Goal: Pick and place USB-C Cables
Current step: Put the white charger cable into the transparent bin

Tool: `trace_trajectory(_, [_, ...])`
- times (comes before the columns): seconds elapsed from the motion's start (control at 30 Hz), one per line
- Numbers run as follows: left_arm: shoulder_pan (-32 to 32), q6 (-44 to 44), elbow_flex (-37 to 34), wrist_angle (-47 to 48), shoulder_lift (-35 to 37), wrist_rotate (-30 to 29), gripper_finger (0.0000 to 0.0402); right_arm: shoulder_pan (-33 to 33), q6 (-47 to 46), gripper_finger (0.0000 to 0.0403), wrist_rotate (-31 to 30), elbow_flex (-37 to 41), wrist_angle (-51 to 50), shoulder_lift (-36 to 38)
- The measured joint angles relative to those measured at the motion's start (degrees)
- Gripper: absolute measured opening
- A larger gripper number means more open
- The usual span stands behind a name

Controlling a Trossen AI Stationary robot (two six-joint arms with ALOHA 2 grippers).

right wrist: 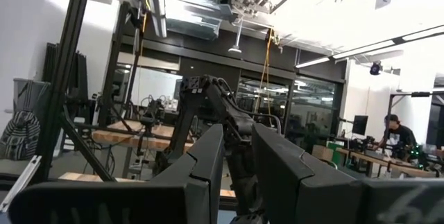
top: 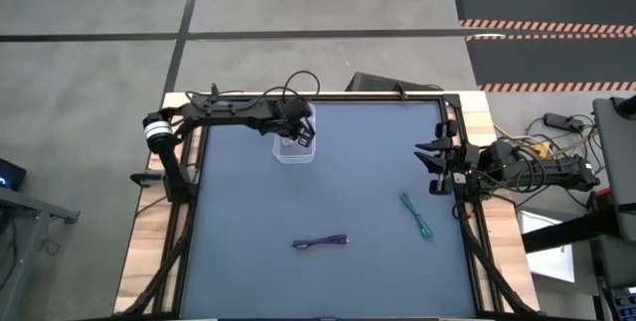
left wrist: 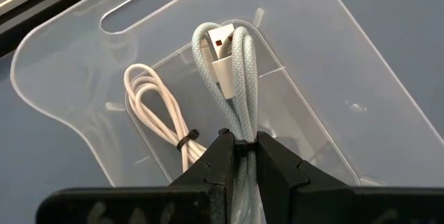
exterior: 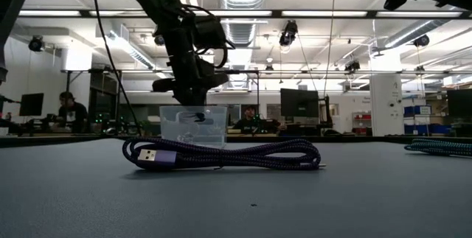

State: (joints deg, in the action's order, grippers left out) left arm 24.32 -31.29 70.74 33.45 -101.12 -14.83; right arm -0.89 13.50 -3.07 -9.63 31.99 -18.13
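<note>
The bin [top: 295,150] sits at the far side of the table [top: 248,212], left of centre. Above it hangs the left gripper [left wrist: 239,156], pinching one cable [left wrist: 232,71]; another cable [left wrist: 156,109] lies inside. A third cable [top: 320,242] lies near-centre, the fourth [top: 417,214] right. The right gripper [top: 433,157] waits, apparently raised, at the right edge.

Grey floor [top: 89,3], ceiling strip lights [exterior: 236,13], desk monitors [exterior: 299,103].

- Four USB-C Cables: one white [left wrist: 232,64] [left wrist: 156,109], one light grey-blue, one purple [top: 320,242], one teal [top: 417,216].
- One clear bin [top: 295,151].
- Two robot arms: left [top: 224,112], right [top: 527,167].
- One table [top: 248,212].
</note>
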Motion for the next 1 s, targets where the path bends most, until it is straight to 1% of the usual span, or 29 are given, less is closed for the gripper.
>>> trace_trajectory(0.23, [0.00, 0.02, 0.00, 0.00, 0.00, 0.03, 0.0026, 0.00, 0.87, 0.0068, 0.50, 0.08, -0.04, 0.63])
trace_trajectory(0.63, [-0.02, 0.09, 0.00, 0.00, -0.02, 0.22, 0.0026, 0.00, 2.27, 0.0068, 0.50, 2.95, -0.63, 7.33])
trace_trajectory(1.0, [-0.04, 0.11, 0.00, 0.00, -0.02, 0.20, 0.0026, 0.00, 2.31, 0.0068, 0.04, 3.05, -6.85, 13.88])
